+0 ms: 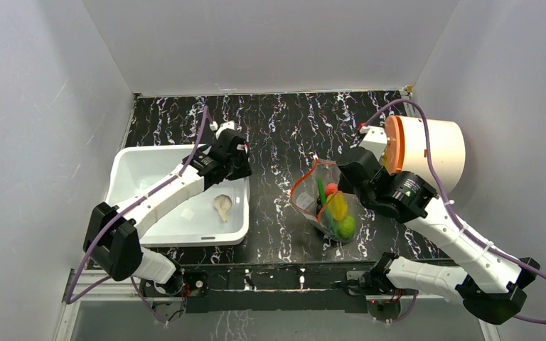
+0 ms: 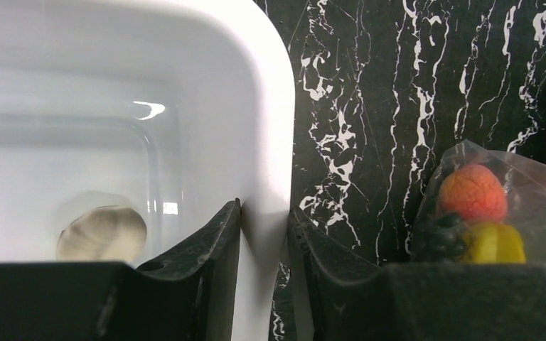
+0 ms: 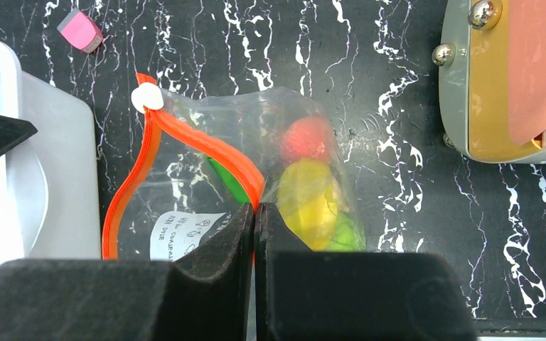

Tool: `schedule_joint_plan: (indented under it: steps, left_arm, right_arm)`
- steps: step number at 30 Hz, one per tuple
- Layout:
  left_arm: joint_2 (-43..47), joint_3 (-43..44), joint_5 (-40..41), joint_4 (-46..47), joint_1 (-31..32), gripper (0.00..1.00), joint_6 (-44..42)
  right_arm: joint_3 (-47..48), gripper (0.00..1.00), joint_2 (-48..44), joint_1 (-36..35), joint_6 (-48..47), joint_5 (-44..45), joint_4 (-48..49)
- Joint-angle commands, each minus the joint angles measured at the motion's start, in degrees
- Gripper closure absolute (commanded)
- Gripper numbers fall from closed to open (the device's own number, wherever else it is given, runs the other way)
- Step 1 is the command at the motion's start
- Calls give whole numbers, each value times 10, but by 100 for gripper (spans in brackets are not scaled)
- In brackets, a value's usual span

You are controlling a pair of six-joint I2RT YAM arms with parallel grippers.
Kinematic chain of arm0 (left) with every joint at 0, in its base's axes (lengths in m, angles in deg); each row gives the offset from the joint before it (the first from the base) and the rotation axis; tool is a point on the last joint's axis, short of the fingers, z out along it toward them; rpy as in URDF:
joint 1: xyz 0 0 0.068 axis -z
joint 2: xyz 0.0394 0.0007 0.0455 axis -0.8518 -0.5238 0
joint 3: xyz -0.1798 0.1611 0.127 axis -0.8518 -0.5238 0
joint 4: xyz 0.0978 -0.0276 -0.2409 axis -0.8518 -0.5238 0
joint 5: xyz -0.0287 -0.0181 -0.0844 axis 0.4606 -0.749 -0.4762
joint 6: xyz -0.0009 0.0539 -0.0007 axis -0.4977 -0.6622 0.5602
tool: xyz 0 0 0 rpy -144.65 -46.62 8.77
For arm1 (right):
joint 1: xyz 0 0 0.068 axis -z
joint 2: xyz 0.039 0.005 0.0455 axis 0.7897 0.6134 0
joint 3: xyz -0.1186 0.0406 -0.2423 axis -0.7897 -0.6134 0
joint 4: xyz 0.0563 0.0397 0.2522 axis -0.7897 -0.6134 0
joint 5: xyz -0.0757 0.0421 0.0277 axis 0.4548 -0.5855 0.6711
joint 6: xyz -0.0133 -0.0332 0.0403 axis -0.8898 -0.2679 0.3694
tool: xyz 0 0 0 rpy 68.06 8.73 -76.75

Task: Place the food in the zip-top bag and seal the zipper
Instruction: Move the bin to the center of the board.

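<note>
At table centre, the zip-top bag (image 1: 309, 192) lies with its mouth gaping. The zipper (image 3: 213, 150) forms an open loop, with the white tip (image 3: 147, 97) at one end.

Right gripper (image 3: 256, 209): fingers pressed together, pinching the zipper strip at the bag's lip.

Inside the bag: orange ball (image 3: 307, 138), yellow banana-like piece (image 3: 304, 202), green ball (image 3: 347, 234), long green pod (image 3: 226, 179).

Left gripper (image 2: 264, 209): fingers astride the side wall of the white bin (image 2: 256, 85), clamping its rim.

Beige garlic (image 2: 103, 233) sits in the bin, well apart from the bag. Small pink block (image 3: 79, 30) lies on the table near the zipper's white tip.
</note>
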Motion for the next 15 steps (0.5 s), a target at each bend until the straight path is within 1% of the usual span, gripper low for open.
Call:
schedule_joint_plan:
  steps: [1,4,9,10,11,12,15]
  left_arm:
    - [32,-23,32,9,-11,100,-90]
    - [32,-29,28,11,-12,100,-129]
    - [32,-15,36,-4,-17,99,-154]
    - [32,-8,36,-9,-18,95,-154]
    - [29,2,35,-19,-19,88,-151]
    - [24,14,32,-28,-18,76,-148]
    - [12,50,22,-58,-19,54,-143]
  right_arm:
    - [35,100,4,-1,1,19,12]
    - [35,100,6,-1,5,15,12]
    - [14,100,-6,-1,20,12,12]
    - [13,100,-8,-1,23,10,10]
    - [12,100,-10,-1,25,9,7]
    - [12,100,-12,-1,26,8,5]
    - [4,100,-19,-1,25,12,2]
